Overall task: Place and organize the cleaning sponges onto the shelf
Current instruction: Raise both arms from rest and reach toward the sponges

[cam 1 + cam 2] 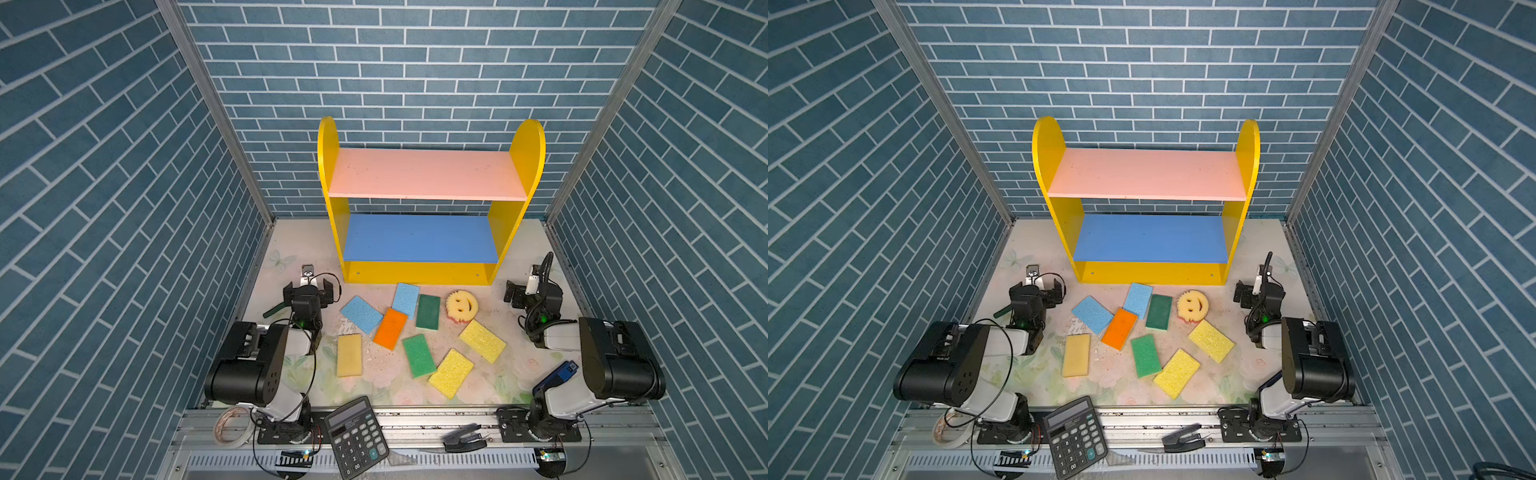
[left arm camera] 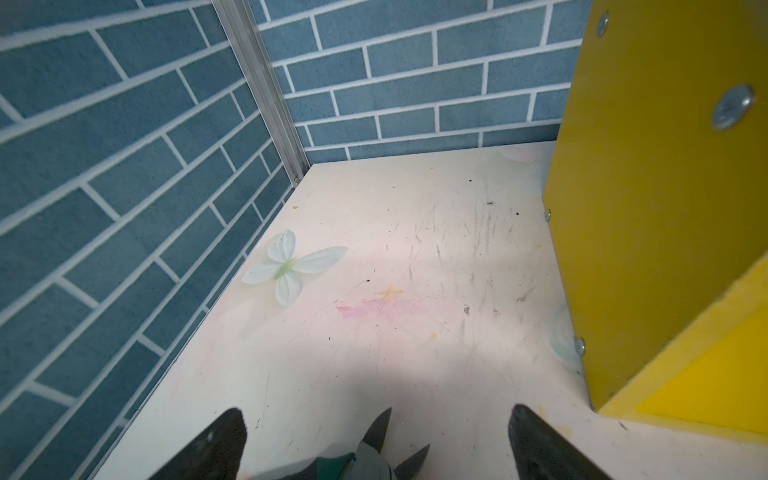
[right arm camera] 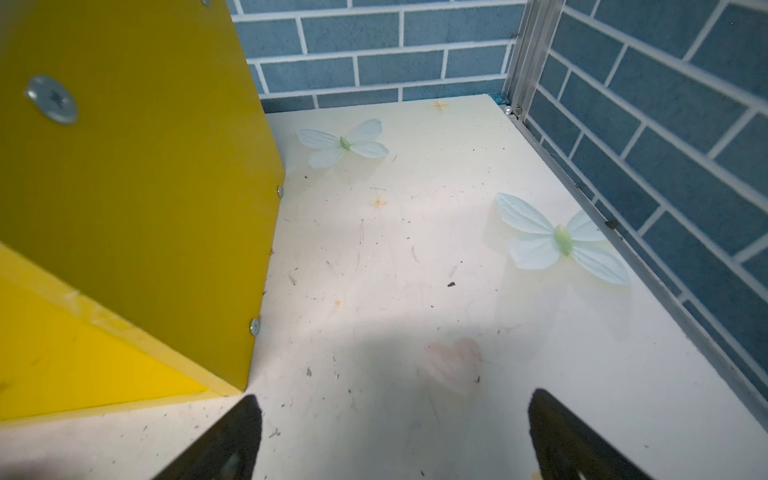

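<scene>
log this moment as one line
left tool: open, empty | right tool: open, empty | sponges: nine loose on table | shelf: visible boards bare | placed: none

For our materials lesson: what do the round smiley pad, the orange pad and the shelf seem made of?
Smiley pad: probably foam, matte, with a cut-out face and scalloped edge.
Orange pad: likely sponge foam, matte, with a slightly grainy surface.
Shelf: seemingly painted wood board with a smooth finish; screw heads show on its side.
</scene>
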`<move>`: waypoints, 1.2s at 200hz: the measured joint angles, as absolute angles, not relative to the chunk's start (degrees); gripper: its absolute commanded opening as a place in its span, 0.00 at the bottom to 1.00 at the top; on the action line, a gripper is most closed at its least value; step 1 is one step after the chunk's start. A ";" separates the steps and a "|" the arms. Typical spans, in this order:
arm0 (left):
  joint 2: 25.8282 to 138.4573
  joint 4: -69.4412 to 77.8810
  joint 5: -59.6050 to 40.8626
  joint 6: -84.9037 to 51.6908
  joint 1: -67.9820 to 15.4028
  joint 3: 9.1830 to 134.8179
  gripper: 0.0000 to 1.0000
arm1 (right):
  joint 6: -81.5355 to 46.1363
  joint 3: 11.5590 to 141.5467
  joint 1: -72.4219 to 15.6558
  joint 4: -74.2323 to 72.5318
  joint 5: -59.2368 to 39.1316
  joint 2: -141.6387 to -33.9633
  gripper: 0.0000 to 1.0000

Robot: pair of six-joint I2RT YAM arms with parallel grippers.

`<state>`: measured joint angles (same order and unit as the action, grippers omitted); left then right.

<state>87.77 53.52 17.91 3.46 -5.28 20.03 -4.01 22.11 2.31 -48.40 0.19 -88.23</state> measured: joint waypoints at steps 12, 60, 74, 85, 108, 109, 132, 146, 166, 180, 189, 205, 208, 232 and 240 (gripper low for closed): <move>87.77 53.52 17.91 3.46 -5.28 20.03 0.99 | -4.03 22.11 2.31 -48.42 0.19 -88.23 0.99; 87.77 53.52 17.91 3.46 -5.28 20.03 0.99 | -4.03 22.11 2.31 -48.42 0.19 -88.23 0.99; 87.77 53.52 17.89 3.46 -5.28 20.03 1.00 | -4.03 22.11 2.31 -48.42 0.21 -88.23 0.99; 87.77 53.52 17.91 3.46 -5.28 20.03 1.00 | -4.03 22.11 2.31 -48.42 0.21 -88.23 0.99; 87.77 53.52 17.91 3.46 -5.28 20.03 0.99 | -4.03 22.11 2.31 -48.42 0.21 -88.23 0.99; 87.77 53.52 17.91 3.46 -5.28 20.03 0.99 | -4.03 22.11 2.31 -48.42 0.21 -88.23 0.99; 87.77 53.52 17.91 3.46 -5.28 20.03 1.00 | -4.03 22.11 2.37 -48.40 0.21 -88.23 0.99; 87.77 53.52 17.91 3.46 -5.28 20.03 1.00 | -4.03 22.11 2.42 -48.40 0.21 -88.23 0.99; 87.77 53.41 16.69 3.29 -4.71 20.03 1.00 | -4.03 22.11 2.42 -48.42 0.21 -88.23 0.99; 87.59 53.19 15.86 3.27 -4.21 20.08 1.00 | -4.03 22.11 2.42 -48.40 0.21 -88.23 0.99; 86.67 50.94 15.29 3.31 -4.10 20.47 1.00 | -4.01 22.11 2.42 -47.99 0.21 -88.05 0.99; 82.46 42.81 15.22 3.33 -4.14 23.11 1.00 | -4.03 22.68 2.28 -43.00 0.78 -85.49 0.99; 81.43 41.15 15.33 3.18 -4.16 23.88 1.00 | -4.05 22.96 2.26 -41.41 1.02 -84.58 0.99; 72.88 30.04 18.98 -0.12 -4.16 31.77 1.00 | -4.67 27.51 2.24 -32.16 3.40 -76.86 0.99; 70.17 25.69 21.37 -2.52 -4.16 35.09 1.00 | -5.56 29.02 2.20 -30.35 4.05 -74.61 0.99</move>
